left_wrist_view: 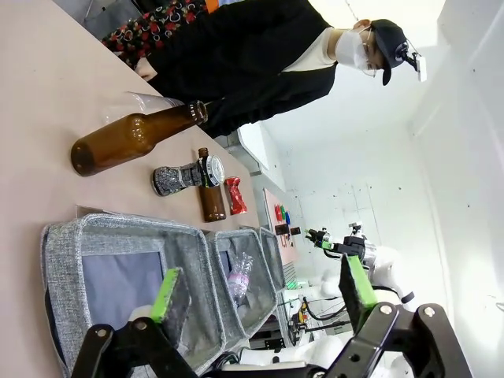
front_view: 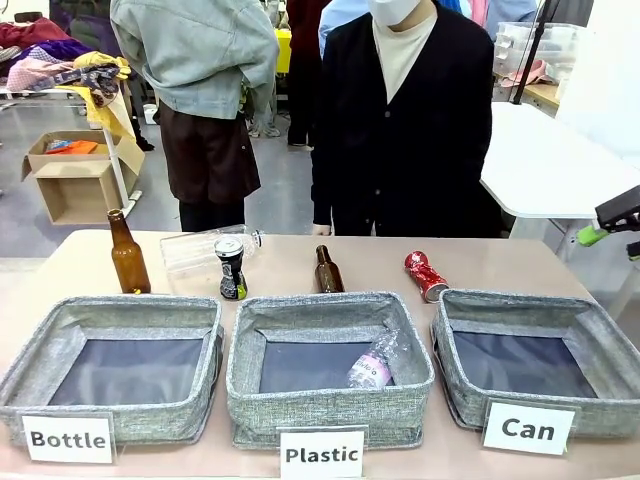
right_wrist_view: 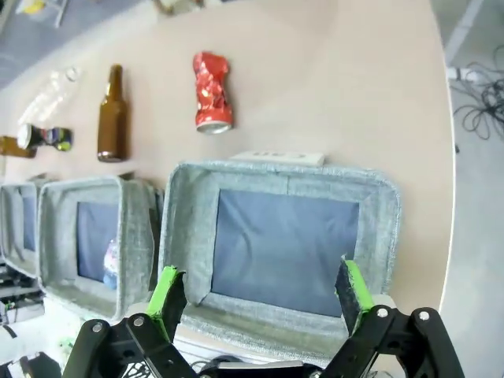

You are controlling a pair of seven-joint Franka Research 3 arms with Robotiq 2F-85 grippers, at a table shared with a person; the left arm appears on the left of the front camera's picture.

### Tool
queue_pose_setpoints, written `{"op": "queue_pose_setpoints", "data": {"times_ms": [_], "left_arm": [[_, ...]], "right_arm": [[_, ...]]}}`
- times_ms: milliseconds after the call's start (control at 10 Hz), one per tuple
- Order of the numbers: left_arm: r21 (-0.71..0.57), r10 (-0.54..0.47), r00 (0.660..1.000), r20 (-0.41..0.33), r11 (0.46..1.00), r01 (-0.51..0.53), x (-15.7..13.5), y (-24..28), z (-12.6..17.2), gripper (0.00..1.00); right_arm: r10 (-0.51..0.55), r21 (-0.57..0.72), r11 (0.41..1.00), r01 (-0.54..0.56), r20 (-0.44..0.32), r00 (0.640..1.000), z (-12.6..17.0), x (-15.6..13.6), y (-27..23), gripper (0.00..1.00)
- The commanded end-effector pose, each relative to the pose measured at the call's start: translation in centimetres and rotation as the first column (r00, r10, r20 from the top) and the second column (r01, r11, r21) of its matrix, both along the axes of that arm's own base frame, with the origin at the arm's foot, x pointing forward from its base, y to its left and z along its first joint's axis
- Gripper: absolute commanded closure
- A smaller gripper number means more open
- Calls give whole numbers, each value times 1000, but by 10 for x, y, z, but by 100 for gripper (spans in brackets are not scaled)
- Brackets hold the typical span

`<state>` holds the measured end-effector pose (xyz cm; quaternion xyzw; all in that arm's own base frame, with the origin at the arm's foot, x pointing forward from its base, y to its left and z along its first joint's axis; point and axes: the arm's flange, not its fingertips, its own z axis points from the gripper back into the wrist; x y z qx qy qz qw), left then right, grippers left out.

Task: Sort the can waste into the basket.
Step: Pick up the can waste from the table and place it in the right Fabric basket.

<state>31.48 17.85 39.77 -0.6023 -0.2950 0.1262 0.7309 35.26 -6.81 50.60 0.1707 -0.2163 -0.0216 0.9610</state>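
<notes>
**Open room at the far side**

The crushed red can (right_wrist_view: pixel 213 91) is laid on bare tabletop (right_wrist_view: pixel 339 87) just past the Can basket (right_wrist_view: pixel 276 177) and its far rim. The black can (front_view: pixel 232 268) is stood upright well to the left. The right gripper (right_wrist_view: pixel 260 287) is held spread above the basket's near side, apart from both cans. The left gripper (left_wrist_view: pixel 264 287) is spread and empty.

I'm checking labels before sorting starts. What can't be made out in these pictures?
- Print on the black can: too small to read, front view.
- The clear bottle: partly covered by the black can, front view.
- The Can basket: its near wall hides part of its floor, front view.
- The white card beside that basket: seen at a flat angle, unreadable, right wrist view.
</notes>
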Motion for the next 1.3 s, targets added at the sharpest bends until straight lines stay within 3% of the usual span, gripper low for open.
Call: {"op": "queue_pose_setpoints", "data": {"times_ms": [0,300,600,700,800,900,1200], "left_arm": [[0,-6,1000,15,1000,6,-1,0,1,0],[0,-6,1000,15,1000,6,-1,0,1,0],[0,-6,1000,15,1000,6,-1,0,1,0],[0,-6,1000,15,1000,6,-1,0,1,0],[0,-6,1000,15,1000,6,-1,0,1,0],[0,-6,1000,15,1000,6,-1,0,1,0],[0,-6,1000,15,1000,6,-1,0,1,0]], "right_arm": [[-9,-77,997,13,49,999,-5,1,26,0],[41,-233,972,-39,3,999,-3,50,96,0],[91,-366,924,-106,-58,994,-27,99,167,0],[64,-405,912,-73,-35,997,-31,105,177,0],[31,-424,904,-48,-47,998,-17,87,170,0],[117,-351,928,-127,-51,992,-37,91,176,0],[120,-406,905,-123,-33,992,-38,109,184,0]]}}
